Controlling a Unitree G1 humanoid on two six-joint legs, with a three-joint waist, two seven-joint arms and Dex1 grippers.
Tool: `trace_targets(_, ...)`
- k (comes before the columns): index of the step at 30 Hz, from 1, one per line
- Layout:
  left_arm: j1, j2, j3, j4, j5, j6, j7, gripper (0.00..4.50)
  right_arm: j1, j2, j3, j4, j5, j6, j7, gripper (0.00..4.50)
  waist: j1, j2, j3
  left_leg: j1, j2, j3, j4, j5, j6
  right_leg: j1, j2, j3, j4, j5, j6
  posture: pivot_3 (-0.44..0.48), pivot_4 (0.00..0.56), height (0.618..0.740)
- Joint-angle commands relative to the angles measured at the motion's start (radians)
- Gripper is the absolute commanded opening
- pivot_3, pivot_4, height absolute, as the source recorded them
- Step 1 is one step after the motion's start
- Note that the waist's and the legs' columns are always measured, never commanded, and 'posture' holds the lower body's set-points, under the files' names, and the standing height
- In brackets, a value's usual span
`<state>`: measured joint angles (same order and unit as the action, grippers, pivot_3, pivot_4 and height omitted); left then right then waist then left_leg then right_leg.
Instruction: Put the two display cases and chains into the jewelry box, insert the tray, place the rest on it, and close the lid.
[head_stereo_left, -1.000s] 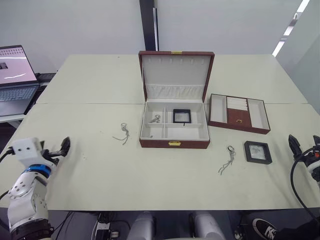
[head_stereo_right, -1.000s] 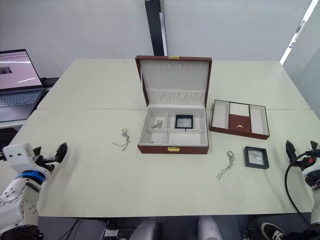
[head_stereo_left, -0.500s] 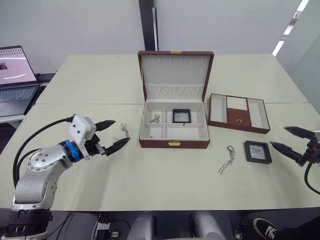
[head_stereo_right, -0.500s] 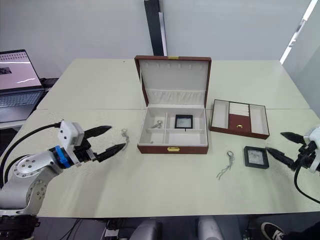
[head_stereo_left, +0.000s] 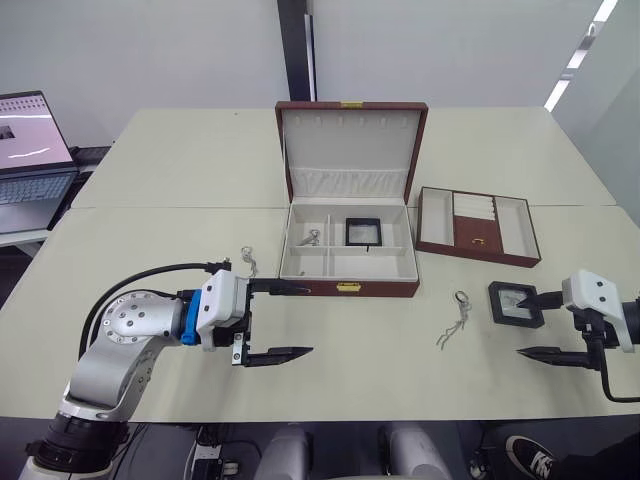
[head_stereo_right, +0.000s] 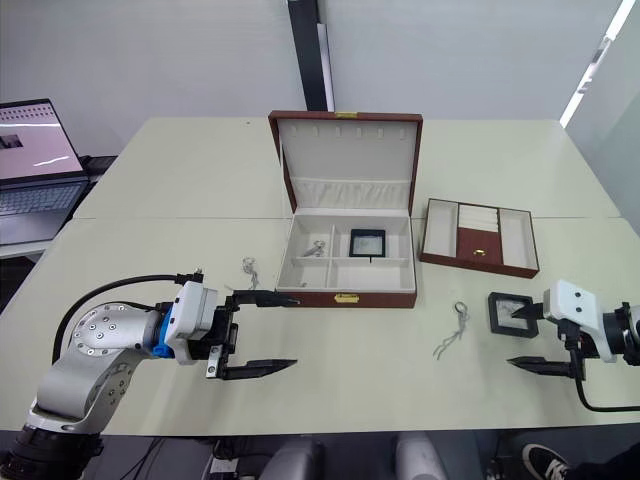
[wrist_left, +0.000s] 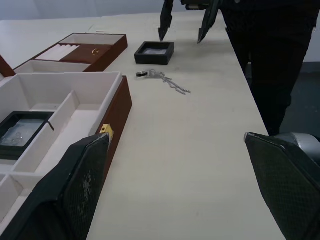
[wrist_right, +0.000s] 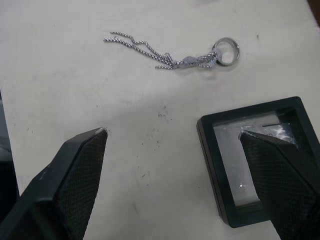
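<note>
The jewelry box (head_stereo_left: 385, 289) stands open mid-table with its lid (head_stereo_left: 350, 150) upright. One display case (head_stereo_left: 363, 232) and a chain (head_stereo_left: 311, 238) lie in its cream compartments. A second display case (head_stereo_left: 515, 303) lies on the table to the right, with a chain (head_stereo_left: 458, 318) beside it. Another chain (head_stereo_left: 248, 260) lies left of the box. The tray (head_stereo_left: 478, 226) sits right of the box. My left gripper (head_stereo_left: 290, 320) is open at the box's front left corner. My right gripper (head_stereo_left: 528, 325) is open, one finger over the right display case (wrist_right: 260, 160), near the chain (wrist_right: 170, 52).
A laptop (head_stereo_left: 30, 150) stands open on a side table at the far left. A dark pillar (head_stereo_left: 295, 50) rises behind the table. A seam (head_stereo_left: 180, 208) runs across the tabletop level with the box's hinge.
Both arms have swung in from the table's sides. The left gripper moved right to the box's front left corner; the right gripper moved left to the display case on the table.
</note>
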<state>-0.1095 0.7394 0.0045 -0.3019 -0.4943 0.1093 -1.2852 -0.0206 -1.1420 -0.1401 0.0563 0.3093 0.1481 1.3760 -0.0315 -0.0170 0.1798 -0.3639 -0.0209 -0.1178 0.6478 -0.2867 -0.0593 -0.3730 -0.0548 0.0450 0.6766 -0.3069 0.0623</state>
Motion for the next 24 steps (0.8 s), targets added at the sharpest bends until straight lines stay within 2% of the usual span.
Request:
trace_targets(1,0.022,-0.018,-0.004,-0.012,0.003,-0.056,-0.010,4.48,-0.031,0.007,0.016,0.040,-0.029,-0.037,0.003,4.50,0.000,0.000,0.000,0.000,0.000,0.000,0.000,0.000,0.000,0.000,0.000,0.000,0.000,0.000,0.000,0.000,0.150,0.740)
trace_targets(13,0.037,-0.044,-0.013,-0.022,0.005,-0.080,-0.004,4.48,-0.102,0.045,0.065,0.156,-0.093,-0.125,-0.005,4.50,0.000,0.000,0.000,0.000,0.000,0.000,0.000,0.000,0.000,0.000,0.000,0.000,0.000,0.000,0.000,0.000,0.150,0.740)
trace_targets(16,0.039,-0.047,-0.018,-0.031,0.005,-0.072,0.012,4.50,-0.106,0.050,0.069,0.158,-0.095,-0.131,-0.009,3.88,0.000,0.000,0.000,0.000,0.000,0.000,0.000,0.000,0.000,0.000,0.000,0.000,0.000,0.000,0.000,0.000,0.150,0.740)
trace_targets(20,0.040,-0.048,-0.024,-0.037,0.004,-0.068,0.024,4.50,-0.105,0.055,0.073,0.159,-0.102,-0.140,-0.017,2.48,0.000,0.000,0.000,0.000,0.000,0.000,0.000,0.000,0.000,0.000,0.000,0.000,0.000,0.000,0.000,0.000,0.150,0.740)
trace_targets(24,0.038,-0.049,-0.026,-0.036,0.005,-0.066,0.031,4.50,-0.120,0.068,0.074,0.185,-0.120,-0.168,-0.046,1.41,-0.001,0.000,0.000,0.000,0.000,0.000,0.000,0.000,0.000,0.000,0.000,0.000,0.000,0.000,0.000,0.000,0.150,0.740)
